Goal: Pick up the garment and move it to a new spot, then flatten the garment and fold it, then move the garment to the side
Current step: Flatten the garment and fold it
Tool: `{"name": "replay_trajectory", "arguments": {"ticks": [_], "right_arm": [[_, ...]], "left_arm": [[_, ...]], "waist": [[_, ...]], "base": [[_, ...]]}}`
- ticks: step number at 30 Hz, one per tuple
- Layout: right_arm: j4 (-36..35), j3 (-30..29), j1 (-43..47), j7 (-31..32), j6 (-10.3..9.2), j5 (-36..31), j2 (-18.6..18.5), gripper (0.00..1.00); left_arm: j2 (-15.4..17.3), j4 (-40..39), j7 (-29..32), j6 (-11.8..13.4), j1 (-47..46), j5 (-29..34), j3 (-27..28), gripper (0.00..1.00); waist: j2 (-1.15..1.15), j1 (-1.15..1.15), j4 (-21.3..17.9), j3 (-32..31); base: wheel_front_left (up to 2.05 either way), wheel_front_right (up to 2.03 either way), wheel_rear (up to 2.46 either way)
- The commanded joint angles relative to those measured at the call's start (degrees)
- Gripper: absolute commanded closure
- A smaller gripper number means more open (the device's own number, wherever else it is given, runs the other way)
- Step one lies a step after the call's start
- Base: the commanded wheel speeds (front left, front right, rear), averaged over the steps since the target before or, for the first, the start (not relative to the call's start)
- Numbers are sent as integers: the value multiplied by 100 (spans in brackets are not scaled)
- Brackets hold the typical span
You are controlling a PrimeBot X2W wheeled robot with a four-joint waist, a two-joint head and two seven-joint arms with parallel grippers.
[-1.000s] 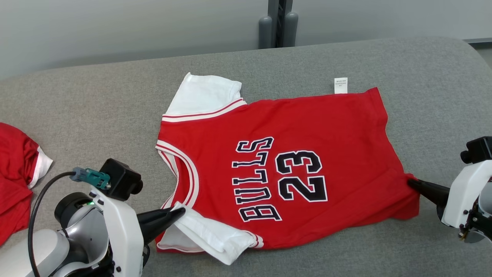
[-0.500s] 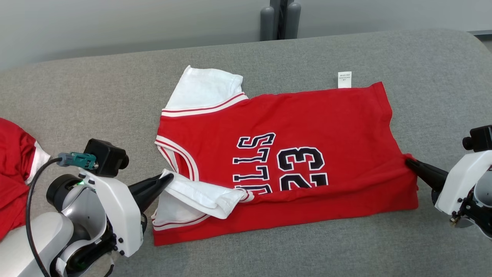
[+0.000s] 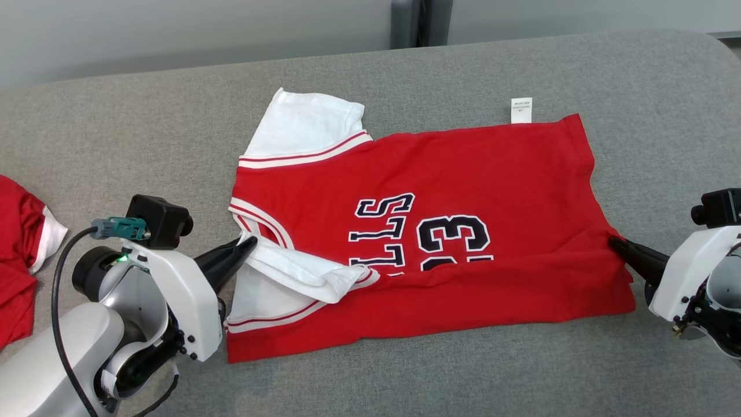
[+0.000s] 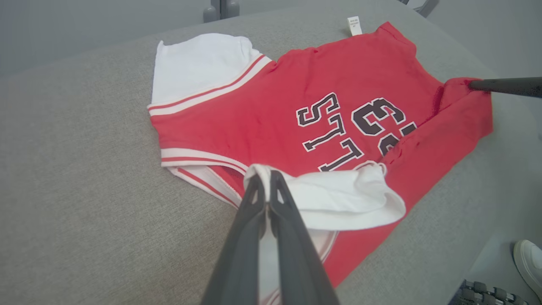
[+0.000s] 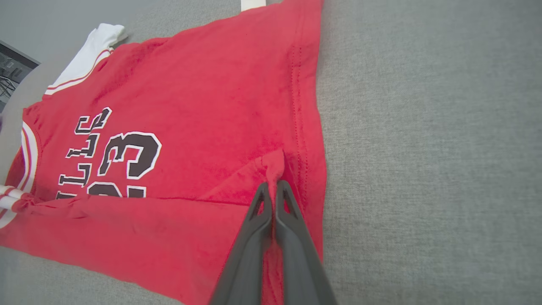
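Jersey is laid at the centre of the desk in head view, collar toward 9 o'clock, hem toward 3 o'clock. Its 6 o'clock edge is raised and folded toward 12 o'clock, so the lower parts of the "23" and the lettering are covered.

Left gripper, at 8 o'clock of the jersey: fingers are clenched on a corner of the white near sleeve, just beside the striped collar. The sleeve is draped over the fold.

Right gripper, at 3 o'clock: fingers are clenched on a pinch of red cloth at the hem corner. The cloth is bunched at the tips in right wrist view.

Far sleeve is laid flat at 11 o'clock. White tag is seen at 1 o'clock, sticking out past the far edge onto the desk.

Second red garment, white-edged, is seen at the 9 o'clock edge of head view, well apart from the jersey. Grey posts are seen at 12 o'clock behind the desk. A white shoe is seen at 4 o'clock in left wrist view, below the desk edge.
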Motion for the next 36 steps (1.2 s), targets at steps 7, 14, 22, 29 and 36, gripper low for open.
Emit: {"name": "replay_trajectory", "arguments": {"ticks": [7,14,22,29,36], "right_arm": [[156,47,-144,-233,-2,-106,77,100],[346,4,-141,-572,-2,-62,177,0],[535,-44,-20,-976,-2,-9,246,0],[708,-86,221,-1613,-2,-236,185,0],[791,-1190,532,-1860,-2,-1197,376,0]], "left_arm": [[-70,304,-36,47,-156,173,-68,100],[-177,533,-91,74,-251,269,-120,77],[-374,706,-564,356,-182,231,136,0],[-510,629,-1644,860,14,421,626,0],[-984,430,-2801,1255,680,373,964,0]], "waist": [[0,0,-24,129],[0,0,-24,197],[0,0,-30,51],[0,0,-16,-175],[0,0,-38,-362]], "base": [[0,0,0],[0,0,0],[0,0,0],[0,0,0],[0,0,0]]}}
